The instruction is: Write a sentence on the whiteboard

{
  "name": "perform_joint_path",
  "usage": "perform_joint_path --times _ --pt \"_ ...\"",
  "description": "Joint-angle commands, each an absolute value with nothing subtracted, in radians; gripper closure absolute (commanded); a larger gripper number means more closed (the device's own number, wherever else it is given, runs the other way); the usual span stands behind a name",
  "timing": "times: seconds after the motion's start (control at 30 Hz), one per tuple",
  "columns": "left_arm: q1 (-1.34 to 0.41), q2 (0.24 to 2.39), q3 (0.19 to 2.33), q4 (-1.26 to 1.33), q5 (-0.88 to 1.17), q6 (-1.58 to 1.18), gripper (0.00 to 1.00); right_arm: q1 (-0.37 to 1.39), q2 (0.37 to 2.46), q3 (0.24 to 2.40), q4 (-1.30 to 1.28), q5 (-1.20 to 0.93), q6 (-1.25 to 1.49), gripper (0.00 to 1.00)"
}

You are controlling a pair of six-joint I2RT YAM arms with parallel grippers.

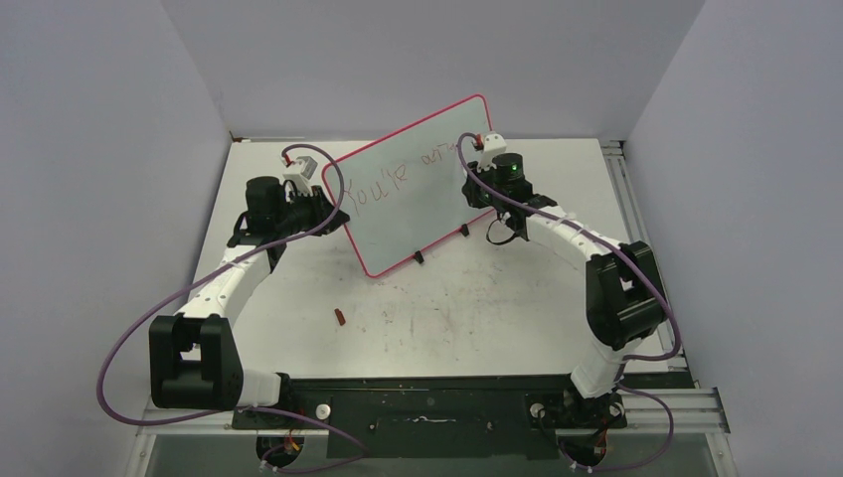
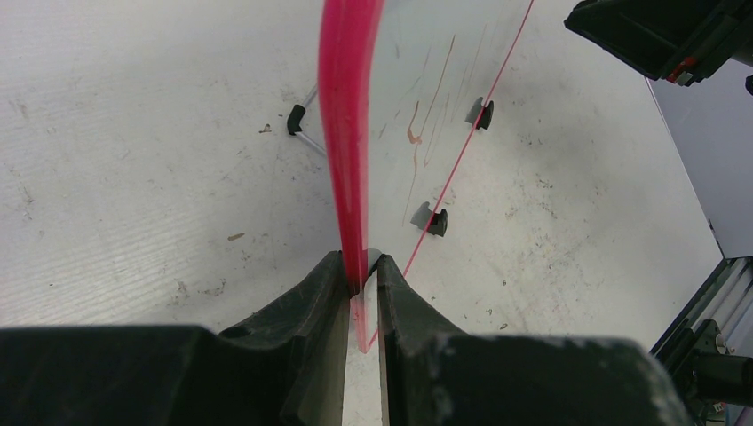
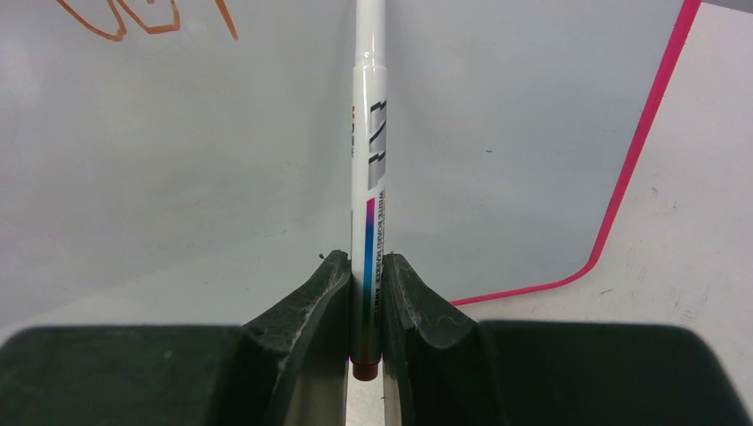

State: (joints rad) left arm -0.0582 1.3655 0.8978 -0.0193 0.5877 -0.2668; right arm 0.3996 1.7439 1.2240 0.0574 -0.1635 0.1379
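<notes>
The right pincer [image 3: 364,266] clamps a white marker [image 3: 369,133] near its tail, barrel reaching up across the whiteboard [image 3: 178,160], orange-brown strokes of the sentence [image 3: 133,18] upper left, pink rim [image 3: 639,133] right.

My left arm [image 1: 224,278] reaches forward from its base at the near left. Its white forearm angles inward to a dark wrist. My left pincer [image 2: 362,266] is closed on the board's [image 2: 346,133] pink rim, which is clamped edge-on between both fingers. My right arm [image 1: 587,248] rises from its base at the near right and folds at a black elbow. From there it stretches inward and away to a wrist showing a green light. My right pincer [image 3: 365,266] is closed on a marker [image 3: 369,133], which points straight out past the fingertips, its red end seated back between the fingers.
</notes>
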Motion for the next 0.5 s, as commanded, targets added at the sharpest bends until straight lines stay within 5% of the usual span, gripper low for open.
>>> perform_joint_path --times 0.0,0.47 --pt "-0.060 1.353 0.933 -0.044 0.561 -0.247 1.00 0.396 1.656 1.222 0.096 -0.150 0.132 0.95" --pt "-0.061 1.342 0.937 -0.054 0.560 -0.239 1.00 0.368 1.649 1.245 0.003 -0.186 0.080 0.95"
